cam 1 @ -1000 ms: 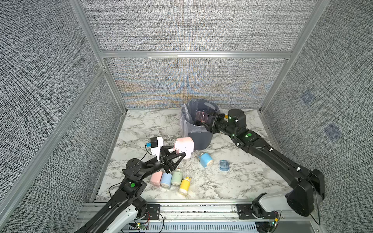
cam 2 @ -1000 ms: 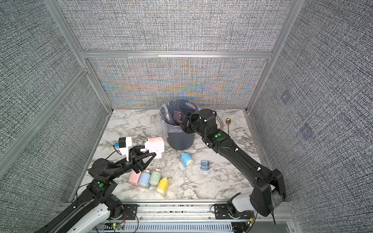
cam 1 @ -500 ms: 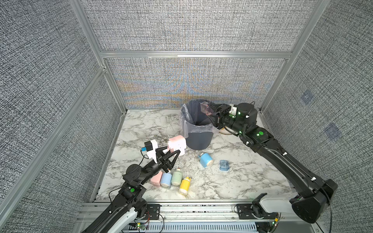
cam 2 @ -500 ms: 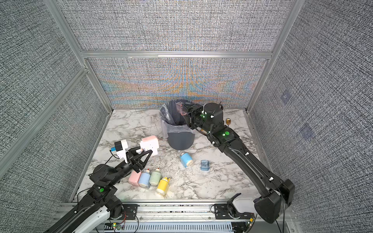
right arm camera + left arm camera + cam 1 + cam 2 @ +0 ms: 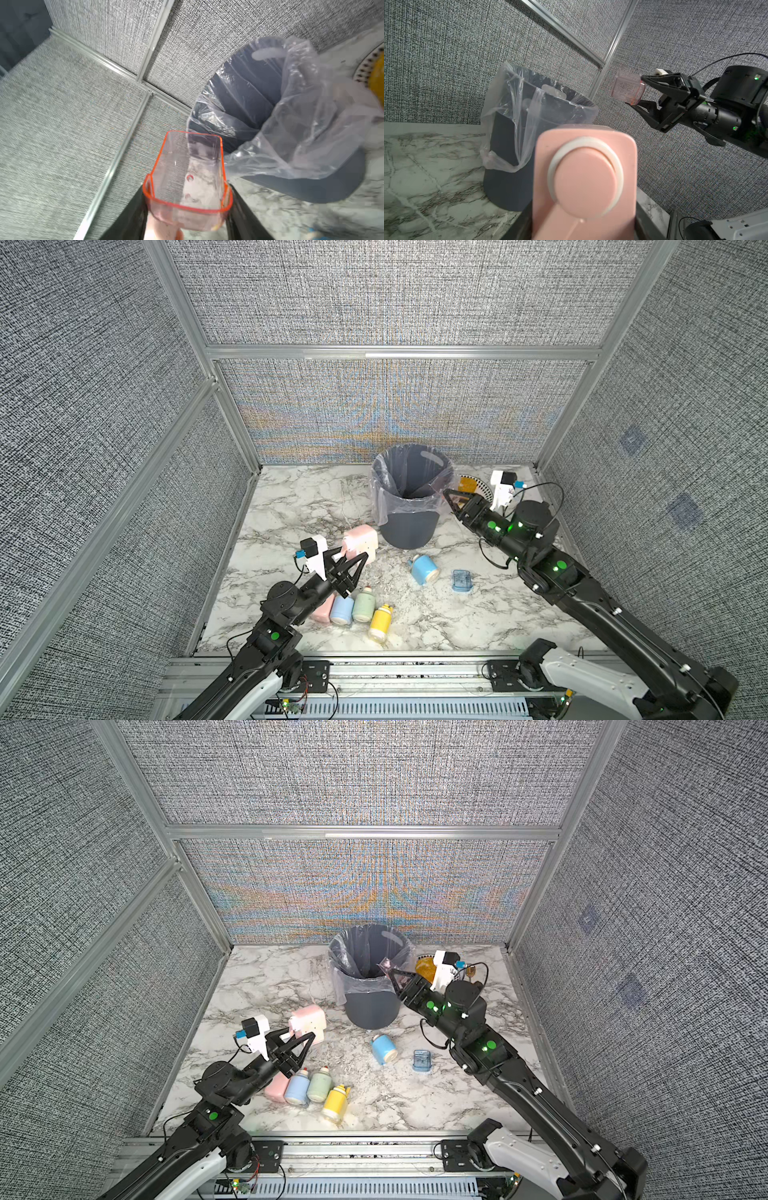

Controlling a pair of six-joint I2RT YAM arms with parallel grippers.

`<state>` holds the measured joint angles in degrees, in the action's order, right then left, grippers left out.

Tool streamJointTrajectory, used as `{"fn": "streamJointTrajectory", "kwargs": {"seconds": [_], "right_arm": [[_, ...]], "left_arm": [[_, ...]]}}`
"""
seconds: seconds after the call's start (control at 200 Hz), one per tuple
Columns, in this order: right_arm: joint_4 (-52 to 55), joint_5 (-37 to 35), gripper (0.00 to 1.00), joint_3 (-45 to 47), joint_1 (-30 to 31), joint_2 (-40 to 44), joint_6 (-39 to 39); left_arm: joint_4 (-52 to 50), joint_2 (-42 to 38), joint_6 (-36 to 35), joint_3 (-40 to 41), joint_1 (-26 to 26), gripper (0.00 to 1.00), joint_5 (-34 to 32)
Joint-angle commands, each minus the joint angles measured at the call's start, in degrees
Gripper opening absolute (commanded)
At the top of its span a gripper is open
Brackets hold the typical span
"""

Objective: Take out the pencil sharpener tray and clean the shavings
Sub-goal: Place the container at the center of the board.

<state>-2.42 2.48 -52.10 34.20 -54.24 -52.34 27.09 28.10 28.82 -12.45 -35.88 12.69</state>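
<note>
In both top views, we see the left gripper clamped on the pink pencil sharpener at centre left of the frame, just left of the base of the dark grey waste bin. The right gripper is clenched on the clear pink sharpener tray, at the right side of the bin's rim in the upper middle. A clear plastic liner drapes over that rim. On the marble table below the bin lie a blue bottle-shaped item and a small clear blue box. At lower centre sits a row of four pastel bottles.

In the left wrist view, the sharpener fills the lower centre, with dark fingers on both its sides. At upper right, the right gripper's jaws pinch the tray, which is well above the table and to the right of the bin.

In the right wrist view, the tray sits at lower centre between the black fingers, its open side facing us, and its far end overlaps the bin's lined rim. Whether shavings cling inside it we cannot tell.
</note>
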Motion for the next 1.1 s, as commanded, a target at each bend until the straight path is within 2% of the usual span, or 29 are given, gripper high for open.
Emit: {"fn": "streamJointTrajectory", "kwargs": {"seconds": [0.0, 0.08, 0.19, 0.415, 0.731, 0.911, 1.096], "right_arm": [[-2.86, -3.51, 0.00, 5.66, 0.17, 4.85, 13.82], [-4.53, -5.98, 0.00, 13.45, 0.13, 9.26, 17.14], [-4.49, -7.97, 0.00, 18.96, 0.11, 13.05, 21.93], [-4.42, -10.87, 0.00, 25.03, 0.09, 12.87, 28.27], [-5.29, -19.05, 0.00, 27.03, -0.37, 1.47, 33.86], [-8.29, -23.99, 0.00, 27.38, -1.77, -5.20, 36.06], [-11.94, -25.25, 0.00, 26.81, -3.89, -11.71, 36.83]], "left_arm": [[7.79, 2.28, -1.21, 1.47, -0.07, 0.00, 3.77], [13.62, 4.33, -0.75, 3.49, -0.14, 0.00, 5.51], [18.25, 7.04, -0.99, 4.43, -0.36, 0.00, 7.00], [20.83, 11.30, -3.54, 6.08, -1.34, 0.00, 5.87], [25.39, 19.63, -4.60, 5.24, -2.77, 0.00, 7.27], [29.11, 24.57, -4.65, 1.93, -3.87, 0.00, 9.33], [31.96, 27.81, -4.32, 0.77, -5.06, 0.00, 10.43]]}}
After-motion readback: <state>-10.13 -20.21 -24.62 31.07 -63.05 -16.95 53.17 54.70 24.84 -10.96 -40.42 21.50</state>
